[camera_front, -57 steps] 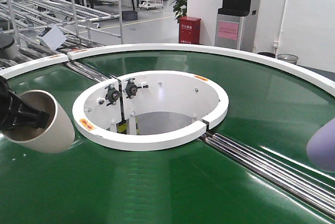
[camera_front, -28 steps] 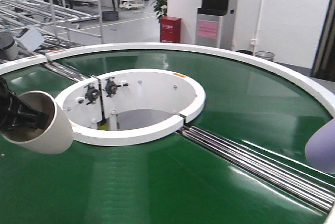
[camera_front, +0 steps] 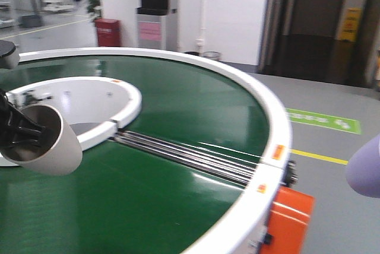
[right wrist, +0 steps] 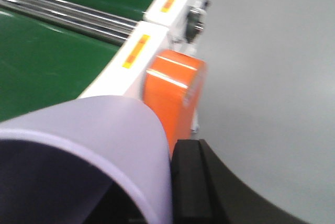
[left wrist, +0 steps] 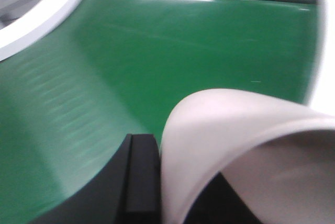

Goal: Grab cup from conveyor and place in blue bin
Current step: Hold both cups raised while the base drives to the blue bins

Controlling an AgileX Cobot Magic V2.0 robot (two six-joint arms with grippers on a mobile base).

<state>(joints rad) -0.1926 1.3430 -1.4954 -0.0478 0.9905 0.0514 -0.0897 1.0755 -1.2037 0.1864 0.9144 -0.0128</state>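
Observation:
The conveyor (camera_front: 178,108) is a ring-shaped dark green belt with white rims and steel rollers (camera_front: 184,156). My left gripper (camera_front: 18,130) is shut on a cream cup (camera_front: 56,147) held on its side above the belt; in the left wrist view one black finger (left wrist: 141,177) presses the cup's wall (left wrist: 235,124). My right gripper (right wrist: 157,198) is shut on a lavender cup (right wrist: 104,130), which also shows at the right edge of the front view (camera_front: 365,168), over the floor beyond the belt's outer rim. The blue bin is out of view.
An orange housing (camera_front: 288,218) sits under the conveyor's outer rim (camera_front: 276,129); it also shows in the right wrist view (right wrist: 175,85). Grey floor with a green marking (camera_front: 323,120) lies to the right. A water dispenser (camera_front: 153,5) and a red box (camera_front: 108,31) stand behind.
The front view has swung to the right: the central opening slid to the left, and the belt's outer rim and the floor came into view. Both cups stay held.

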